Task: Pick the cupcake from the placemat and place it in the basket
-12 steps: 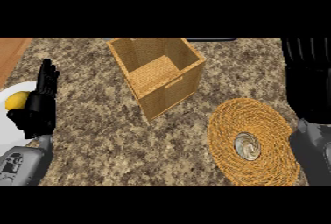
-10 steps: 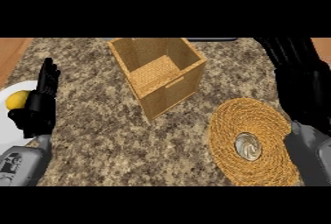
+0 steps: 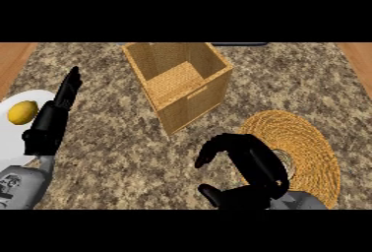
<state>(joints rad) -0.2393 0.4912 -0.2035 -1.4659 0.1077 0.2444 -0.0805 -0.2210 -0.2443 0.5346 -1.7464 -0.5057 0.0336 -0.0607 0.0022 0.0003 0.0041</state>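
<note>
The left robot hand rests open at nine o'clock. The square woven basket sits at twelve. The right robot hand has swung down from two o'clock onto the round straw placemat at four, partly covering the cupcake there. Whether it grips cannot be told, so the pick seems to be just beginning.

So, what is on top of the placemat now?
The right hand hangs over the placemat, covering its left part and middle. Most of the rest of the mat shows bare weave. Part of the cupcake can be seen just right of the hand; the hand hides the rest.
</note>
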